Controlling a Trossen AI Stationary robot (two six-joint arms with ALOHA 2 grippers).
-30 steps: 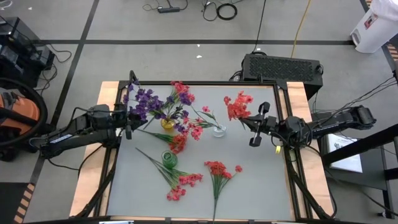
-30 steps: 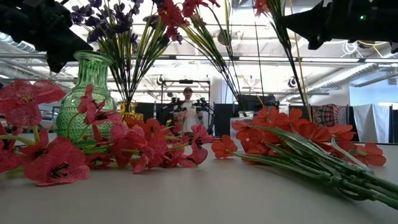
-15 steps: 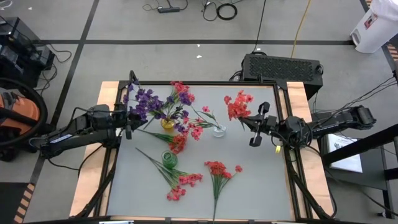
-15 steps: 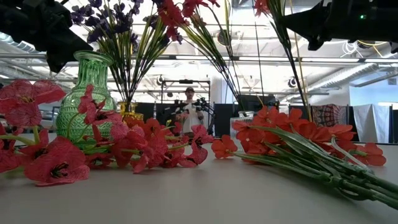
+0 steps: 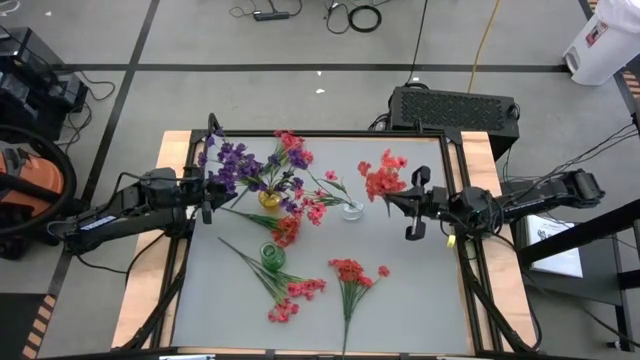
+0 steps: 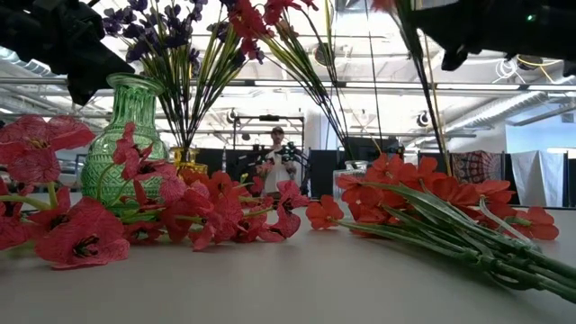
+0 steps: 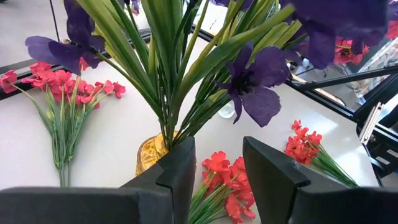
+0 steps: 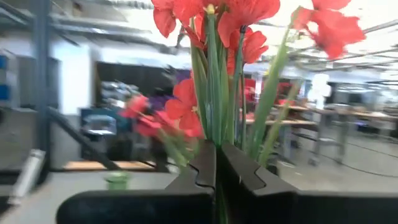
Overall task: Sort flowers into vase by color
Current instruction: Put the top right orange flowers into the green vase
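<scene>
Red-blossomed artificial sprig [image 5: 381, 176] with a thin green stem is clamped between the shut fingers of the right gripper [image 5: 398, 203], carried above the table's right half. Judging by this, delivery is in hand: the stem next needs lowering upright into the small clear glass vase [image 5: 352, 209] just beside it. The left gripper [image 5: 207, 192] waits part-open, holding nothing, beside the yellow glass vase [image 5: 269, 198] of purple flowers [image 5: 232, 163]; more red sprigs [image 5: 348, 272] lie on the table.

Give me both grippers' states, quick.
Left gripper: open, holding nothing, by the purple flowers in the yellow vase.
Right gripper: shut on a red flower sprig, lifted off the table.
</scene>
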